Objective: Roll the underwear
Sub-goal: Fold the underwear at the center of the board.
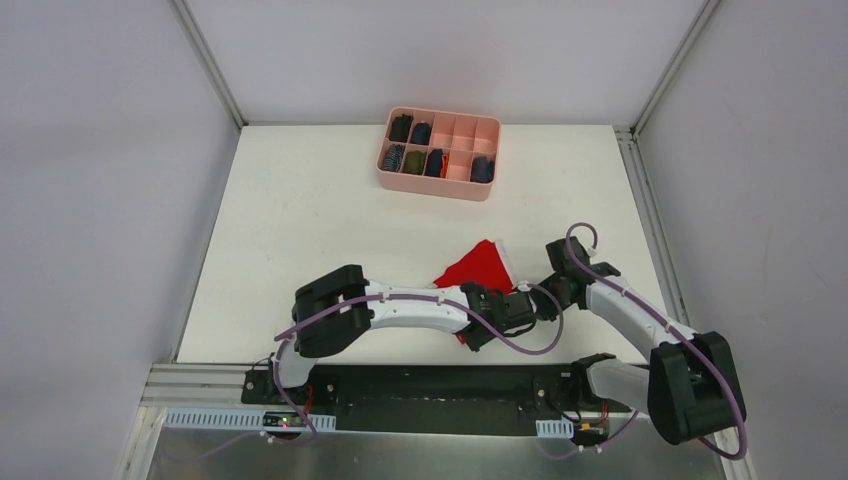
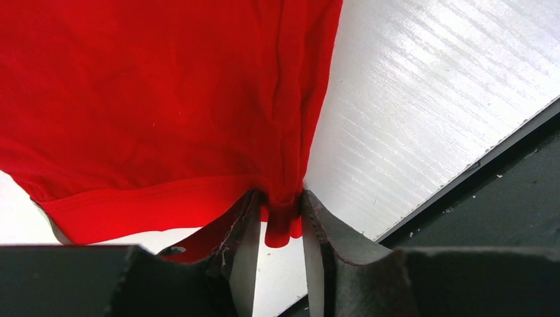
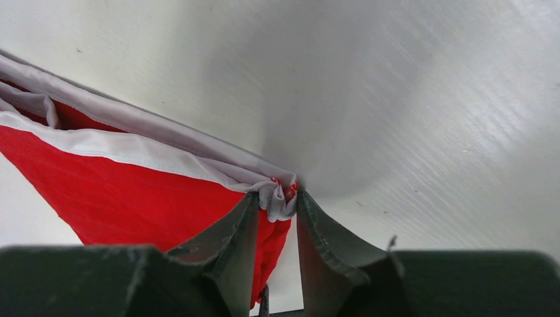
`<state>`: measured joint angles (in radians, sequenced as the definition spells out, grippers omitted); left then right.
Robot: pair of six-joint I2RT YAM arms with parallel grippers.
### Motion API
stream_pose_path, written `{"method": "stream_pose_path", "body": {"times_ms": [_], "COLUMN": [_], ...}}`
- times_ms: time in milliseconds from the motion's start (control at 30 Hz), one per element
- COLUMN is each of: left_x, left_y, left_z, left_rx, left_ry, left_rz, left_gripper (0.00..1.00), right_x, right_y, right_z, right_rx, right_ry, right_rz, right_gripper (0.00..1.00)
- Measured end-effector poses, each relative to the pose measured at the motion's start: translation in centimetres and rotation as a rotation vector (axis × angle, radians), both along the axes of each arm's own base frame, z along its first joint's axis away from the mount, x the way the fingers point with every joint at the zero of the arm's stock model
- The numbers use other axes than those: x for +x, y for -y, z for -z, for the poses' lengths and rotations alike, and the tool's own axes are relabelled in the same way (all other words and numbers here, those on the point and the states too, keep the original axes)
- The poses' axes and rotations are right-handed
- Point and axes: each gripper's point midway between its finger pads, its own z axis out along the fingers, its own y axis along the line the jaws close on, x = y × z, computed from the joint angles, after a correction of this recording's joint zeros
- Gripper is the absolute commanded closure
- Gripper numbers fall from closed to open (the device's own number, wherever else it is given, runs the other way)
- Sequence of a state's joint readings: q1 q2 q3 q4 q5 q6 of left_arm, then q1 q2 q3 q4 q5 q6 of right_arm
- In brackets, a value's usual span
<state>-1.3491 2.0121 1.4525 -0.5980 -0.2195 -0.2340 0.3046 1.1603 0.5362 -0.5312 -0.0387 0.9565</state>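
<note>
Left gripper (image 2: 280,212), right gripper (image 3: 277,202) clamp underwear (image 1: 478,268); tray (image 1: 436,186) beyond.

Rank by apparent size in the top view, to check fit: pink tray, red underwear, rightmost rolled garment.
Largest: pink tray.
Then: red underwear, though partly hidden.
Smallest: rightmost rolled garment.

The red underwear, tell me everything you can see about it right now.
The underwear is bright red, thin, soft cloth, lightly wrinkled, with a white band along one edge. It is held spread open: the left jaws are shut on a red hemmed corner, the right jaws on the end of the white band, bunching the cloth there.
</note>
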Motion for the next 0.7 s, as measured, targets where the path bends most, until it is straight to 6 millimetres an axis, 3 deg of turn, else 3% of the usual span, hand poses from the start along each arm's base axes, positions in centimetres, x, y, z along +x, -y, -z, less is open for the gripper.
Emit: {"method": "stream_pose_path", "body": {"times_ms": [100, 300, 700], "left_x": [0.1, 0.3, -0.1], "left_y": [0.0, 0.0, 0.5], "left_z": [0.1, 0.0, -0.8], "left_rx": [0.000, 0.003, -0.100], "left_ry": [0.006, 0.015, -0.220], "left_rz": [-0.001, 0.008, -0.012], "left_gripper": [1.00, 1.00, 1.00], "right_x": [-0.3, -0.8, -1.5], "right_y": [0.5, 1.2, 1.1], "right_z": [-0.2, -1.0, -1.5], "right_rx": [-0.021, -0.043, -0.020], "right_ry": [0.004, 0.028, 0.040], "right_rz": [0.003, 0.003, 0.002], "right_gripper": [0.64, 0.55, 0.53]}}
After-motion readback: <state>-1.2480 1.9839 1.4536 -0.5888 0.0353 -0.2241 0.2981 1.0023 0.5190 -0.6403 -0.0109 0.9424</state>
